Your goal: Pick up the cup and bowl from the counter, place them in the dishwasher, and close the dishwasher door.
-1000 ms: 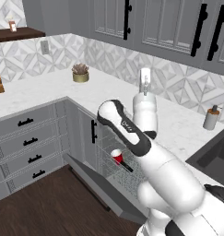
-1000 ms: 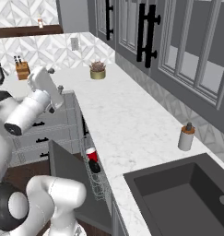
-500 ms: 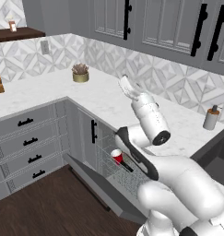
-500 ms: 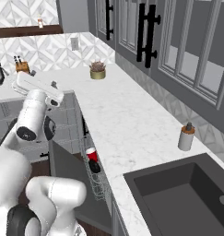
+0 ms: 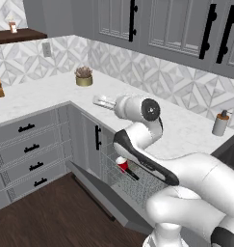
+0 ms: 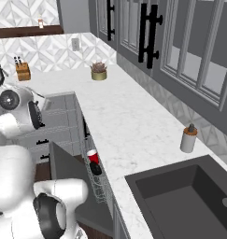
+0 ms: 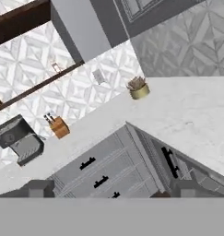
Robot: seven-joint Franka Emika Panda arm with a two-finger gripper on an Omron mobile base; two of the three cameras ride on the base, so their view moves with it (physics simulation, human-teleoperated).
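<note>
The red cup point(image 5: 122, 165) point(image 6: 92, 156) stands in the wire rack point(image 5: 143, 187) of the open dishwasher, and the black bowl point(image 5: 131, 173) point(image 6: 96, 169) lies right beside it. The dishwasher door point(image 5: 101, 190) point(image 6: 63, 170) hangs down, open. Above the rack, at counter point(image 5: 186, 130) height, my gripper point(image 5: 101, 101) points left, well clear of both cup and bowl. In the hand view the gripper point(image 7: 112, 189) has its fingertips point(image 7: 37, 188) far apart with nothing between them, so it is open and empty.
A grey soap dispenser point(image 5: 220, 123) point(image 6: 188, 138) stands by the dark sink point(image 6: 180, 200). A potted plant point(image 5: 83, 76) point(image 7: 138, 88) sits at the back wall, with a knife block point(image 6: 23, 71) and coffee machine point(image 7: 19, 140) further left. Grey drawers point(image 5: 27, 149) stand left of the dishwasher.
The hand has swung from pointing up to lying level and pointing left, a little lower. The cup, the bowl and the door have not moved.
</note>
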